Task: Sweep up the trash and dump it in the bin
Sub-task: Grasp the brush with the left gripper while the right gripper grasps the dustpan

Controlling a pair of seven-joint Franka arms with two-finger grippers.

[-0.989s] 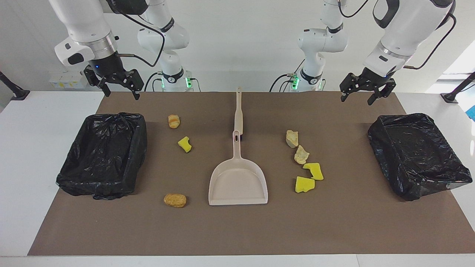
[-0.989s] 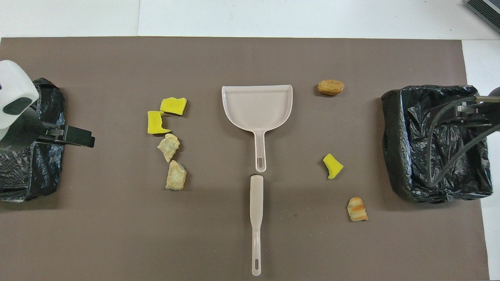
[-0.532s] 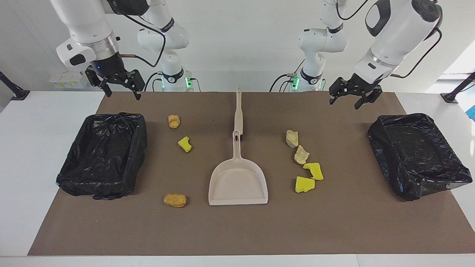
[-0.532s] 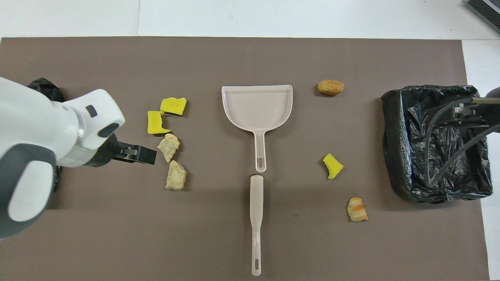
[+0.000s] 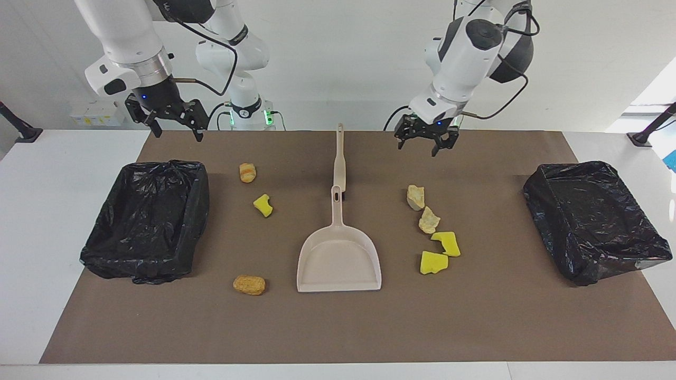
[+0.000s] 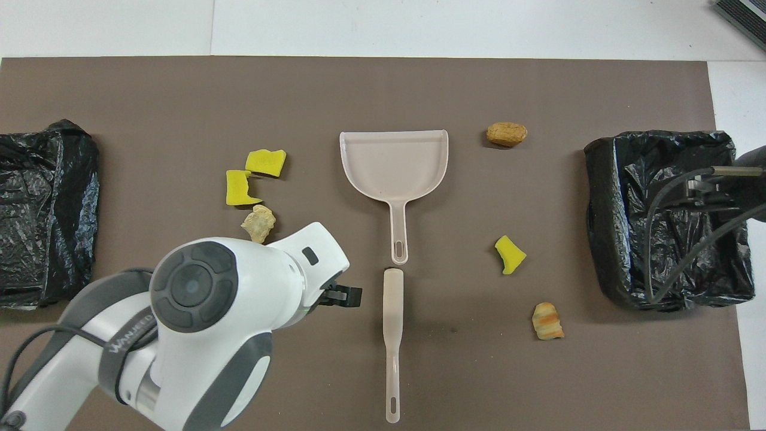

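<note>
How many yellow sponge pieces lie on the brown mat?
3. Two yellow sponge pieces lie touching, toward the left arm's end, beside the dustpan. The third lies toward the right arm's end, beside the dustpan's handle. None seems hidden.

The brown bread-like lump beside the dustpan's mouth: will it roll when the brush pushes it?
The brown lump is rounded and oblong, so it probably rolls or skids rather than tipping. It looks light for its size. It lies apart from the dustpan, so a stray push could send it wide.
</note>
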